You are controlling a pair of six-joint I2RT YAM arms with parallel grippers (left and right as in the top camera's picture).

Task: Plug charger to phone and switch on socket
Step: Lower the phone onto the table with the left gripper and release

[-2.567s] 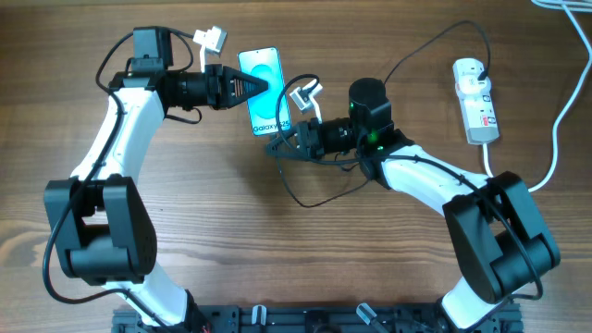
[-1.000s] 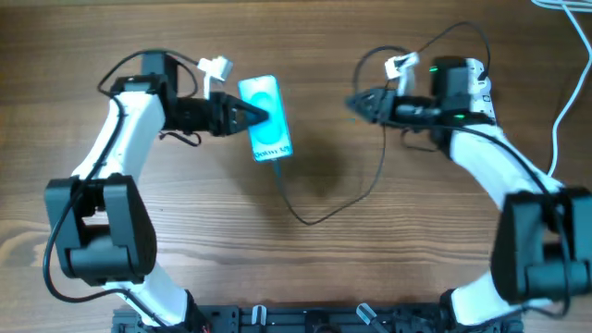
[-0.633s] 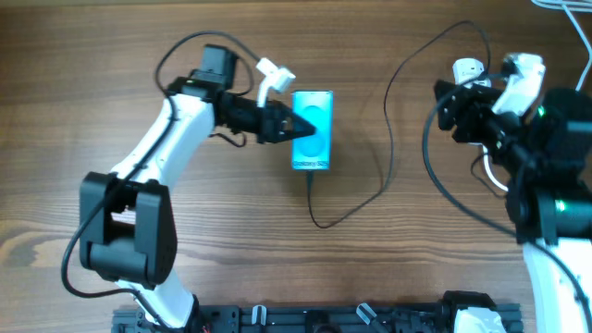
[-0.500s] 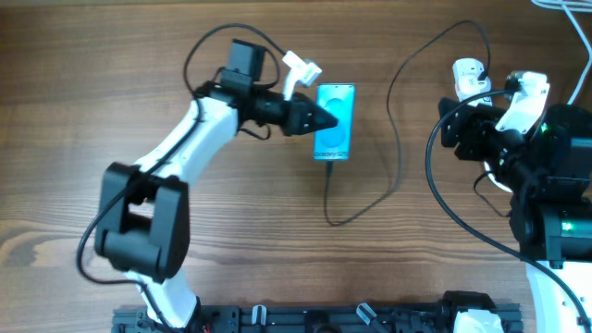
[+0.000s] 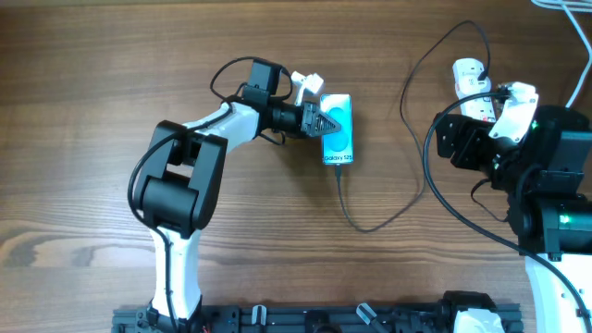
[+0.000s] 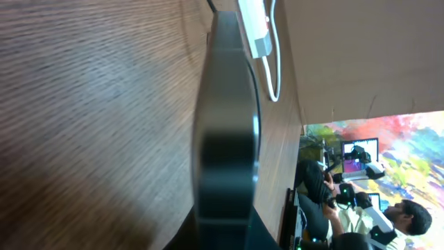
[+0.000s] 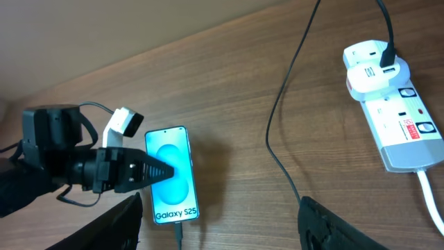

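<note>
Your left gripper (image 5: 317,121) is clamped on the phone (image 5: 339,131) at its long left edge, one finger lying across the turquoise screen. My read is that it grips there to lower the handset and set it down on the table. The phone sits screen up near mid-table (image 5: 92,74), "Galaxy S25" end toward the robot. I can't tell if it is resting on the wood or raised a little. The charger (image 5: 370,225) meets that near end and looks seated, though the joint is too small to be sure. From there it loops toward the robot, then climbs away to the white plug block (image 7: 374,73) on the socket (image 7: 397,118). The socket is at the far right, well apart from the phone and partly under your right arm in the overhead. The right gripper (image 7: 218,232) has its fingers wide apart and holds nothing. It hangs high, between phone and socket, probably freed up for the switch, which is too small to pick out. Plugging looks done and switching is left.
</note>
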